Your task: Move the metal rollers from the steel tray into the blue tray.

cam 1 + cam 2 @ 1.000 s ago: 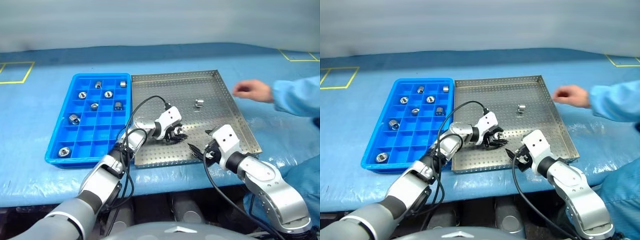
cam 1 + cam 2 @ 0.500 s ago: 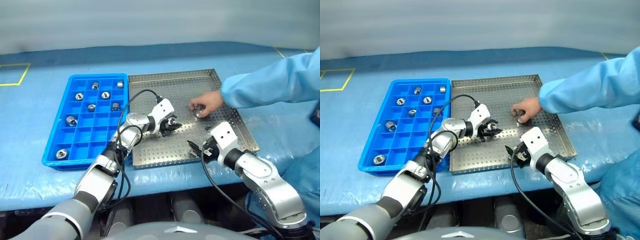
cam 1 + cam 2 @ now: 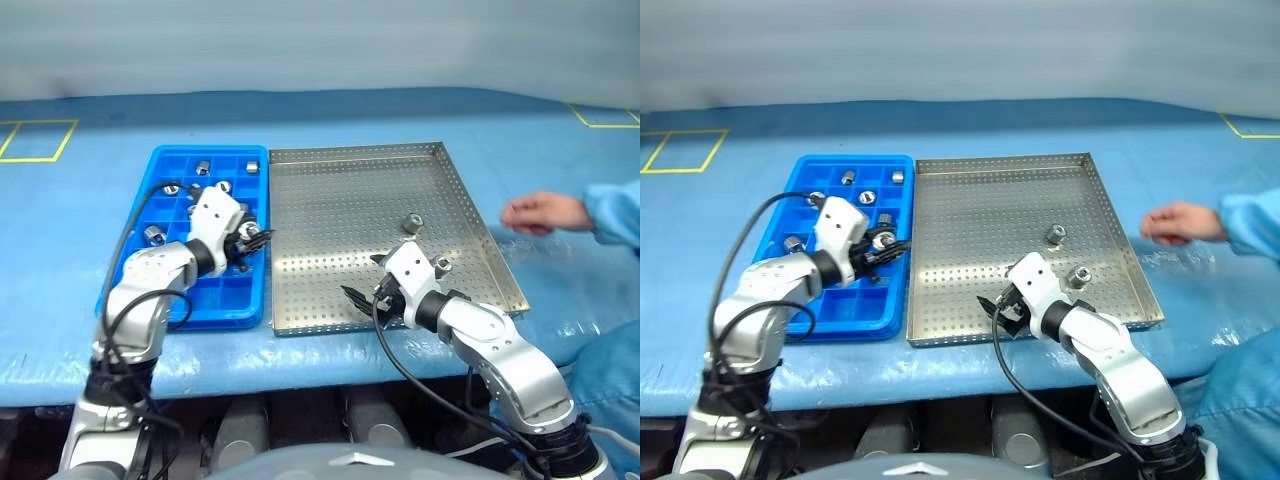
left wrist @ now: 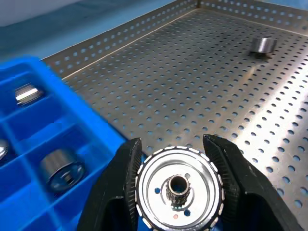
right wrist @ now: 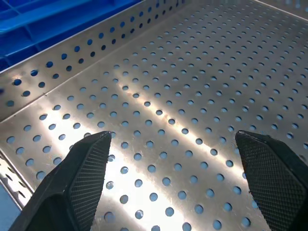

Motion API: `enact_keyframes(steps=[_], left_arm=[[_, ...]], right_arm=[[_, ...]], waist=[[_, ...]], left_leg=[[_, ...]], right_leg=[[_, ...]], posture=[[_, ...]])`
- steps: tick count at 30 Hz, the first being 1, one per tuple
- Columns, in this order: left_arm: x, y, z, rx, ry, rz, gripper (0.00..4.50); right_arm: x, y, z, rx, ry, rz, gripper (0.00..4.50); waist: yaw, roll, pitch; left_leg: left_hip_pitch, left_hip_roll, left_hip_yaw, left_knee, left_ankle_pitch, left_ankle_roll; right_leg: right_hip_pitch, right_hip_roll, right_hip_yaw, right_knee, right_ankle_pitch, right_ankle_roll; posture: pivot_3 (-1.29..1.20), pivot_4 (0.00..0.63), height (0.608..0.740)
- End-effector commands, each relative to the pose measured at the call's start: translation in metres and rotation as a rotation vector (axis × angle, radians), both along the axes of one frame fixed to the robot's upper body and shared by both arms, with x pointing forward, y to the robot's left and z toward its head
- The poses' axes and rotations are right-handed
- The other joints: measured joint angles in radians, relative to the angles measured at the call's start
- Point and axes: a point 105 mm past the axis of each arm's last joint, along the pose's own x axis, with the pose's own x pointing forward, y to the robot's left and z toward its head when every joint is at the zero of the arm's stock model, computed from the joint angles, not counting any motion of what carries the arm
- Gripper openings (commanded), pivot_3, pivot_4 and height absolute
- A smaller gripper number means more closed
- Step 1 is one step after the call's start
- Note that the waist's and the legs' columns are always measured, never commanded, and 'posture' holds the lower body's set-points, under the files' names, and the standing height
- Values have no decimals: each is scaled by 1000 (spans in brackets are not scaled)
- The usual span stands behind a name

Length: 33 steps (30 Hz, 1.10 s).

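Note:
My left gripper (image 3: 250, 237) is shut on a metal roller (image 4: 179, 187) and holds it above the right edge of the blue tray (image 3: 228, 296). Several more rollers lie in the blue tray's far compartments, two of them (image 3: 203, 167) at the back. Two rollers (image 3: 410, 222) (image 3: 441, 265) stand on the steel tray (image 3: 340, 200). Low over that tray's near part, my right gripper (image 3: 366, 281) is open with nothing between its fingers, left of the nearer roller.
A person's hand (image 3: 540, 212) in a light blue sleeve rests on the blue table cover just right of the steel tray. The two trays sit side by side, touching. Yellow tape marks lie at the table's far corners.
My left gripper shut on a roller in the steel tray and carried it left and up to the blue tray. The person's hand reached to a roller in the steel tray, then withdrew.

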Motion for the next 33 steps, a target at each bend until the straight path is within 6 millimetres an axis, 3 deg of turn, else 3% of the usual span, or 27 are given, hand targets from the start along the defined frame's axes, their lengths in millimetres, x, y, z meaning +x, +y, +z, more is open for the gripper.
enact_keyframes(steps=[1,5,13,24,29,33], left_arm=[[-10,27,18,64,-58,155,1719],[-23,54,0,116,6,314,1719],[-25,75,-26,99,110,456,1719],[9,41,-36,32,120,373,1719],[9,46,-37,59,124,365,1719],[10,53,-35,61,112,391,3011]], right_arm=[[4,7,8,10,-36,42,4332],[7,10,6,5,-28,61,4332],[8,12,5,1,-22,71,4332],[8,11,7,0,-37,58,4332],[10,2,7,-5,-48,14,4332],[16,-5,7,-12,-56,-46,4332]], waist=[[16,0,0],[37,0,0],[74,0,0],[70,0,0],[63,0,0],[60,0,0]], left_leg=[[0,0,0,0,0,0],[1,0,0,0,0,0],[0,0,-1,0,0,0],[0,0,-1,0,0,0],[0,0,-1,-1,0,0],[0,0,-1,0,0,0]], right_leg=[[0,0,0,0,0,0],[1,0,0,-1,-1,-1],[2,-1,-2,-1,-3,-5],[2,-1,-2,-1,-2,-5],[1,-1,-2,-1,-1,-3],[1,-1,-2,-1,-2,-6]], posture=[[39,150,740],[75,150,740],[105,150,740],[54,150,740],[38,150,740],[33,150,740]])
